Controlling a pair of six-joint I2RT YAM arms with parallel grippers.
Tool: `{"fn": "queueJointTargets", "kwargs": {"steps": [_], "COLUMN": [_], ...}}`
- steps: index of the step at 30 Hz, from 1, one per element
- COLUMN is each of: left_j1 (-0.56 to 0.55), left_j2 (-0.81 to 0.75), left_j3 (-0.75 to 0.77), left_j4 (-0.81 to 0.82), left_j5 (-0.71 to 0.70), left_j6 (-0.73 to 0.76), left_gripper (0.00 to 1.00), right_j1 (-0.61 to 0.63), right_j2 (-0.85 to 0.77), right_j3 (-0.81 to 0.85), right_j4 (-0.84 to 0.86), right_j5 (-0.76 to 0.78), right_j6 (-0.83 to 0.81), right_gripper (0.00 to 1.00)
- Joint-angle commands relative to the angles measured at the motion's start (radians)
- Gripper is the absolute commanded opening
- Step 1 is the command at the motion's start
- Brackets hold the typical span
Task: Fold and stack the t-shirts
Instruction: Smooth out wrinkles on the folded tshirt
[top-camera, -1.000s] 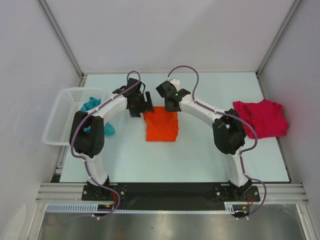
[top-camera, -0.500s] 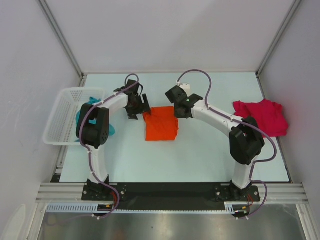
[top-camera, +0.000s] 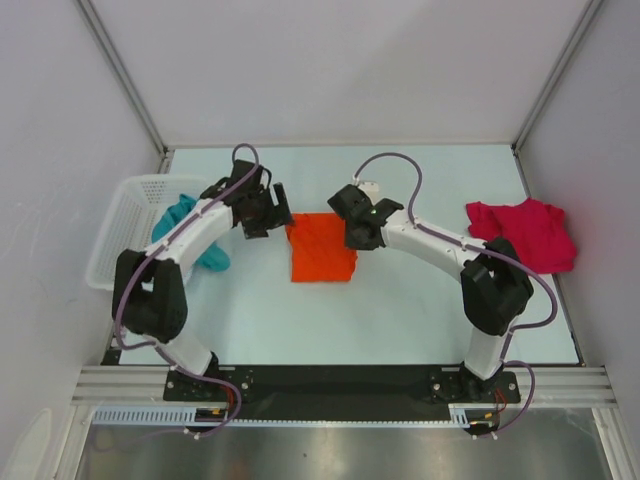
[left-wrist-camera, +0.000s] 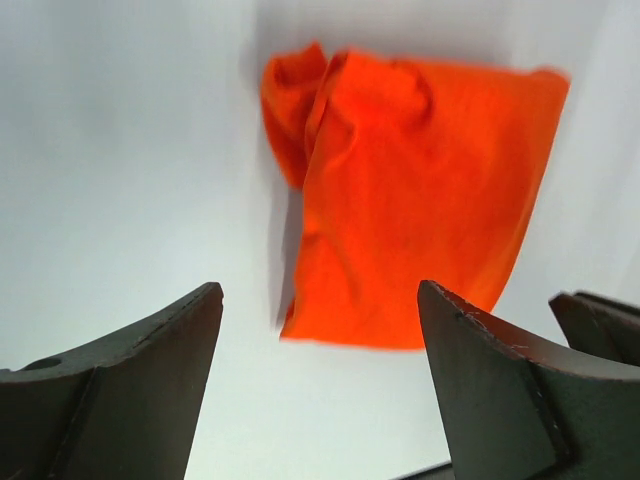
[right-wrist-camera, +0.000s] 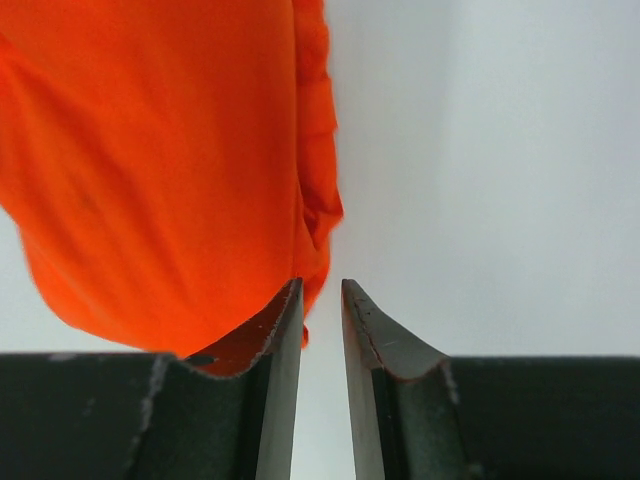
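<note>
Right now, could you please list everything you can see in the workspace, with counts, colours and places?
orange t-shirt: one, bright orange, folded at table centre, between the grippers
red t-shirt: one, crimson, crumpled at the table's right edge
teal t-shirt: one, blue-green, at the basket's right side, partly behind the left arm
basket: one, white mesh, far left
table: one, pale blue-white
left gripper: one, black, wide open, left of the orange t-shirt
right gripper: one, black, jaws slightly apart, empty, at the orange t-shirt's right edge
</note>
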Motion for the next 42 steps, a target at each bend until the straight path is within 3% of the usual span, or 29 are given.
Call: {"fn": "queueJointTargets", "kwargs": {"steps": [1,6,8,12,17,23,42], "left_j1": [-0.024,-0.074,-0.128,-0.165,-0.166,-0.165,-0.165], "left_j2": [-0.151,-0.388,-0.481,-0.563,-0.534,-0.485,-0.399], "left_j3": [-0.138,-0.202,-0.205,-0.242,-0.297,-0.353,-0.336], "left_j4": [-0.013,-0.013,-0.049,-0.094,-0.125,-0.065,-0.025], "left_j5": [-0.012,-0.097,-0.225,-0.309,-0.360,-0.306,-0.354], "left_j6": [0.018,0.120,0.169,0.240,0.239,0.180,0.233], "left_gripper": [0.84,0.84,0.84,0.89,0.90,0.91,0.92], "right_j1": [0.060,0.163,0.213,0.281,0.301,0.293,0.230], "right_j2": [-0.077,-0.113,-0.119,-0.125,-0.080,-0.016,-0.004], "right_j3": [-0.067,-0.047,-0.035,-0.043,-0.049,-0.015,-0.009], "right_j4": [-0.005,-0.056,-0.080,-0.077,-0.048,-0.030,-0.040], "right_j5": [-0.012,0.060,0.100,0.131,0.133,0.140,0.145], "right_j6": [0.089,0.106,0.127,0.169,0.167,0.126,0.101], "right_gripper": [0.29,0.32,0.33,0.33,0.34,0.35,0.36]}}
